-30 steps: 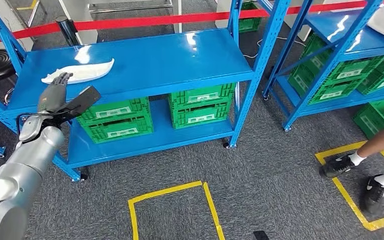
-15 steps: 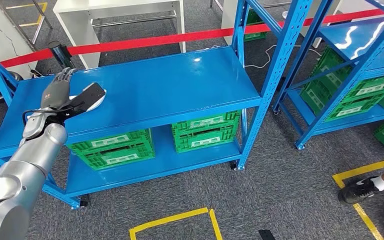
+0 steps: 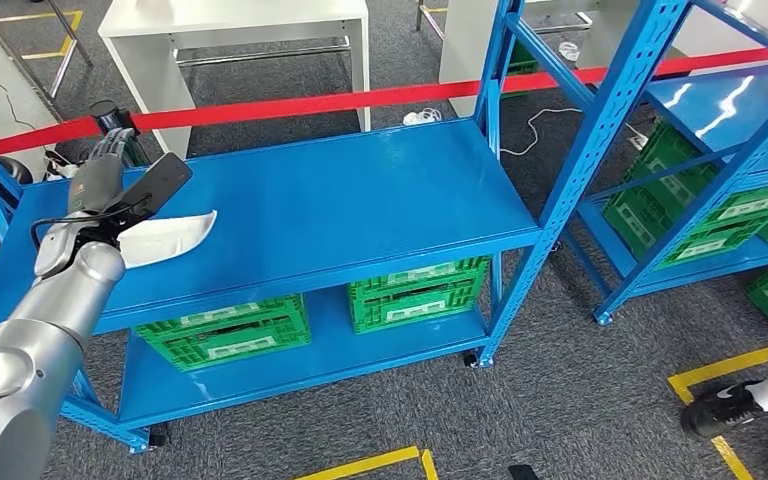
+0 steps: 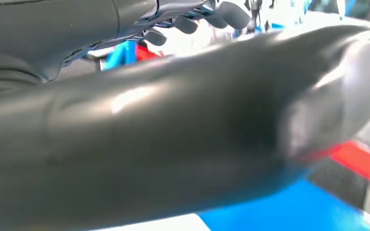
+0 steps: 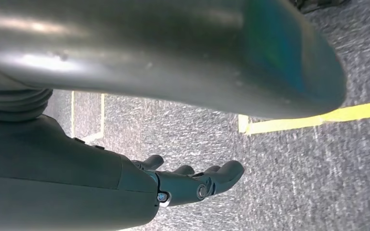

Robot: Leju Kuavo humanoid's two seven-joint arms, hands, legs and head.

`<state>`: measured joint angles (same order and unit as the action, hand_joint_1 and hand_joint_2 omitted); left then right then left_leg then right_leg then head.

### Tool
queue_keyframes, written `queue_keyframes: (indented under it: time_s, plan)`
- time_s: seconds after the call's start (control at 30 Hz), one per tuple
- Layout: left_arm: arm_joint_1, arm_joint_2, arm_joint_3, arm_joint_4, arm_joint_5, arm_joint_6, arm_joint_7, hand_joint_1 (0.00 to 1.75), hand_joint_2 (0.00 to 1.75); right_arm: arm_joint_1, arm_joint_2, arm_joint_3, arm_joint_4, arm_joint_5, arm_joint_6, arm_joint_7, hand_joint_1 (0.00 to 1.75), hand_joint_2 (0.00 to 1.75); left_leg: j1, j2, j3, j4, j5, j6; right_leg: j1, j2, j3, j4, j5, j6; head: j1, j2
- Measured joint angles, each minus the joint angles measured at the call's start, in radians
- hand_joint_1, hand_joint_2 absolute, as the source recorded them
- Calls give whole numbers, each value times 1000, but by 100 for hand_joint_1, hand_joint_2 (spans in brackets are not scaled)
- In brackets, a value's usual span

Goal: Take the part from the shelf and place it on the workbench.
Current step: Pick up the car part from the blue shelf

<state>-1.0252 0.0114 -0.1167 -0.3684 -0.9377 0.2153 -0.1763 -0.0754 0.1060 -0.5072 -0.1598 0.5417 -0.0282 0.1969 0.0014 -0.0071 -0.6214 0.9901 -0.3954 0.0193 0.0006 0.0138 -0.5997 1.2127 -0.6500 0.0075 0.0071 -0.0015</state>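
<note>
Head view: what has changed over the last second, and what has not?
The camera shifted, so the whole scene slid. The left hand reached out over the white part on the blue shelf; a grip is not visible. The part stays on the shelf.

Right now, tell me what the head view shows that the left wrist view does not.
The head view alone shows the green crates below the blue shelf, the red barrier tape and a person's shoe. The left wrist view alone gives a blurred close-up of the thick grey thumb. Both show the left hand, fingers apart, over the blue shelf surface, with a streak of red tape.
</note>
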Motion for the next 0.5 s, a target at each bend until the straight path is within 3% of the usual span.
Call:
queue_keyframes:
  time_s: [0.03, 0.07, 0.1, 0.17, 0.23, 0.5]
  plan:
    - [0, -2, -1, 2, 7, -25, 2, 0, 175, 0, 0, 0, 0, 0, 0, 0, 0, 0, -1, 0, 0, 3, -5, 1, -1, 0, -40, 54, -10, 3, 0, 0]
    - [0, -4, -1, 4, 12, -50, 6, 0, 175, 0, 0, -1, 0, 0, 0, 0, 0, 0, -1, -1, 1, 7, -12, 1, -2, 0, -66, 74, 1, 4, 0, 0]
    - [0, -5, -1, 6, 16, -71, 12, 0, 175, 0, 0, -1, 0, 0, 1, 1, 0, 0, -1, -2, 3, 12, -19, 0, -3, -1, -73, 56, 33, 4, 0, 0]
    - [-1, -6, -4, 7, 19, -99, 23, 0, 175, 1, -1, -3, 0, 0, 1, 1, 0, 0, -1, -2, 9, 25, -35, -5, -4, -4, -44, -66, 125, 1, 0, 0]
    - [-4, -6, -7, 9, 19, -122, 28, 0, 175, 2, -1, -4, 0, 0, 1, 2, 0, 0, -6, -4, 9, 37, -47, -13, -4, -7, -12, -161, 174, -6, 0, 0]
    - [-5, -1, -33, 19, 19, -242, 18, 0, 175, 2, -1, -11, 0, 4, 2, 4, 0, 0, -13, -4, 15, 28, -51, -14, -3, -3, -6, -179, 175, -18, -1, 0]
